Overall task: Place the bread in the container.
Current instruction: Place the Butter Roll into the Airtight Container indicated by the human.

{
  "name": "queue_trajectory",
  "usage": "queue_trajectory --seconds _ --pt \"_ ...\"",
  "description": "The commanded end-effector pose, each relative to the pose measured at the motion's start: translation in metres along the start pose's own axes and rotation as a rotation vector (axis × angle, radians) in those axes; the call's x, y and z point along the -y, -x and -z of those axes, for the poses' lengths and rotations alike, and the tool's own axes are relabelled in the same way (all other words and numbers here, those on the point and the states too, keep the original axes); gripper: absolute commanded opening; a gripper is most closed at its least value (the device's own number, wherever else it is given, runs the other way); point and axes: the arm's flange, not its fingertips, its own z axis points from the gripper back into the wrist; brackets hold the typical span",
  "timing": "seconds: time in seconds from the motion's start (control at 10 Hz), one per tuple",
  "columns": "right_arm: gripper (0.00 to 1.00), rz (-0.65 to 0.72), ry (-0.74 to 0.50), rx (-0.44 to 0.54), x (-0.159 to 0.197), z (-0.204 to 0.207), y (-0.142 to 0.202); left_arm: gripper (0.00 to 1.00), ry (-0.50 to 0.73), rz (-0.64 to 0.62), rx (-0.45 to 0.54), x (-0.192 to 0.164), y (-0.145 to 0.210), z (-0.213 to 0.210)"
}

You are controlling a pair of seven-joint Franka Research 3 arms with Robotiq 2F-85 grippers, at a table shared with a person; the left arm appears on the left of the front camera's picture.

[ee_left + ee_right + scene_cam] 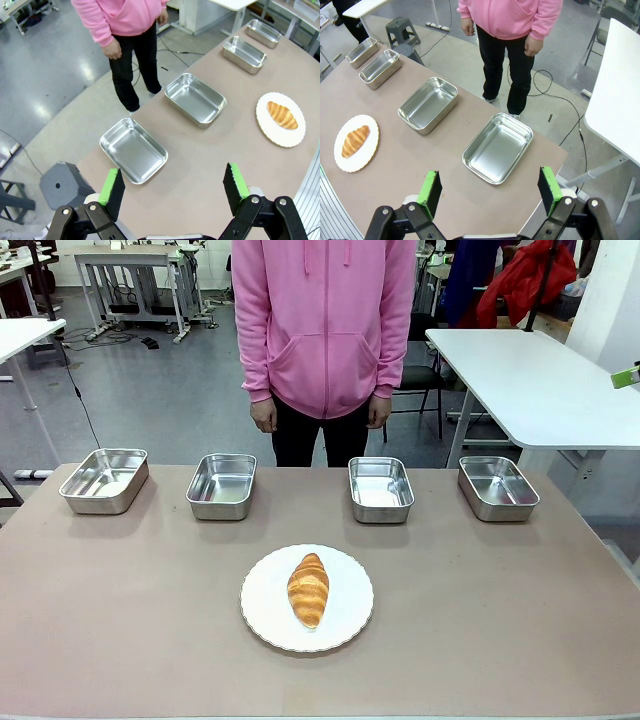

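Note:
The bread, a golden-brown croissant, lies on a round white plate at the table's near middle. Several look-alike steel trays stand empty in a row along the far edge; I cannot tell which of them is the container. My left gripper hangs open high above the table's left end, short of the leftmost tray. High up, short of the rightmost tray, my right gripper is open too. Nothing is between either pair of fingers.
A person in a pink hoodie stands at the far side of the brown table, hands down at the sides. A grey stool sits on the floor off the table's left corner. A white table stands to the far right.

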Motion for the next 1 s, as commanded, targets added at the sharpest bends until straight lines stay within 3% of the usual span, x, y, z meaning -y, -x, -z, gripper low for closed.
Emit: queue_trajectory --seconds 0.0,0.9 --pt "1.00 -0.012 -0.010 0.028 0.0027 0.0014 -0.0005 1.00 0.005 0.007 0.007 0.0015 -0.0011 -0.0006" --pt "1.00 -0.012 -0.010 0.028 0.0027 0.0014 -0.0005 1.00 0.005 0.007 0.007 0.0015 -0.0011 -0.0006"
